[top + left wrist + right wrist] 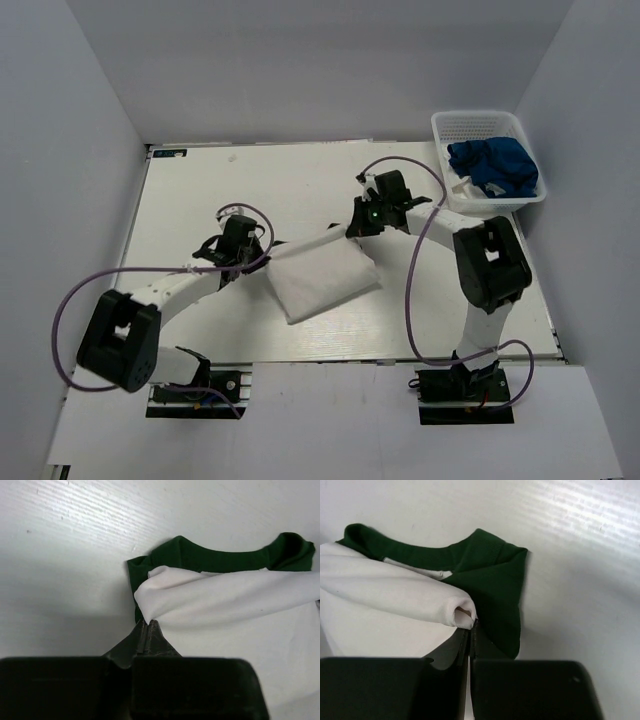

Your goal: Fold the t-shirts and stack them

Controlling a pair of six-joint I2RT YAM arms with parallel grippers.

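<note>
Clenched on thin corners of the t-shirt, the left end effector and right end effector risked slipping if moved unevenly.

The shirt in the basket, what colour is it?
Blue. The shirt shows best in the top view, inside the white basket.

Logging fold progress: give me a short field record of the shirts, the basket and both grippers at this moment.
shirt in work: white t-shirt with dark green sleeves, partly folded, middle of white table
left gripper: shut, pinching that shirt's white edge
right gripper: shut, pinching a rolled white edge of it
basket: white plastic mesh basket, far right
in basket: royal blue t-shirt, crumpled
stack: none visible
</note>
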